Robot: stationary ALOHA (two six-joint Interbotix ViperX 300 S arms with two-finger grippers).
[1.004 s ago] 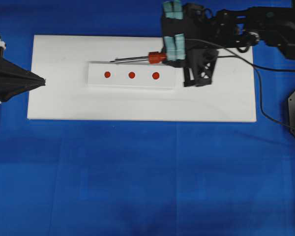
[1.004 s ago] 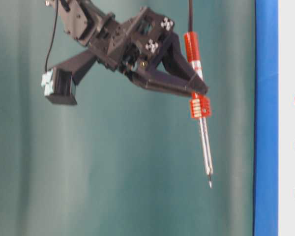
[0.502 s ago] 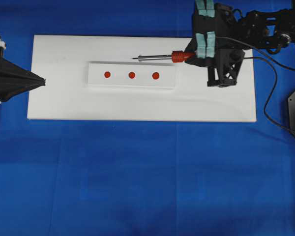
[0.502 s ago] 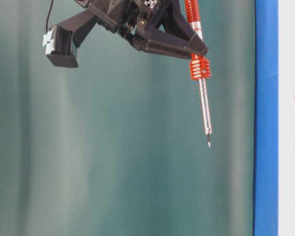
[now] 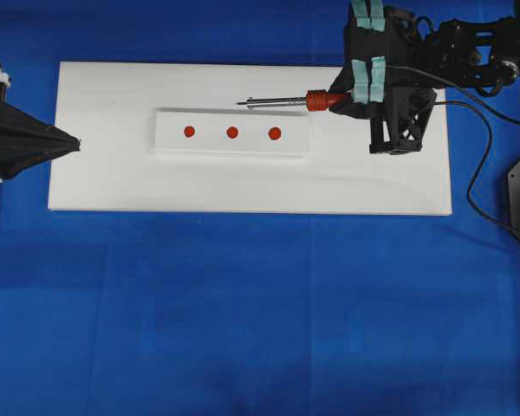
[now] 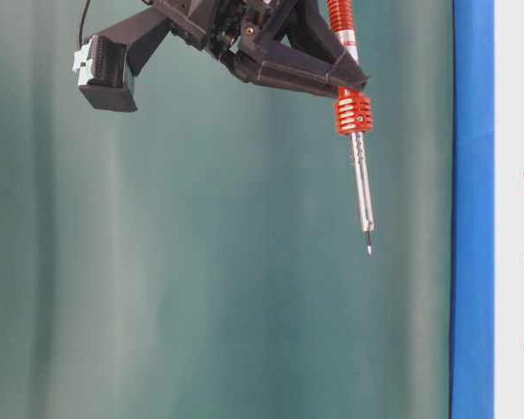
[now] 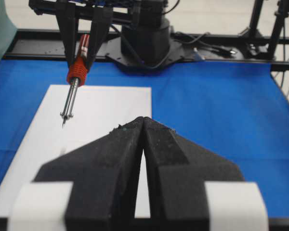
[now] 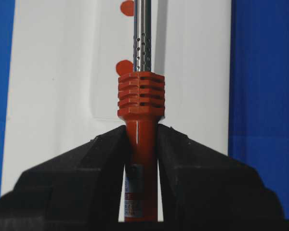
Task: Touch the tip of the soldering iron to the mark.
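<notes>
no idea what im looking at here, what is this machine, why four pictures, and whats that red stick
These are two robot arms at a table, photographed at once by four cameras: one overhead, one at table level, one on each wrist. The right gripper is shut on the soldering iron, a pen-like tool with an orange-red handle and a thin metal shaft. It hangs in the air above the white board. On the board lies a white strip with three red marks. The left gripper is shut and holds nothing, at the board's left edge.

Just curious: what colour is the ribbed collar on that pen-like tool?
Orange-red, like the handle. The collar of the soldering iron shows best in the right wrist view.
</notes>
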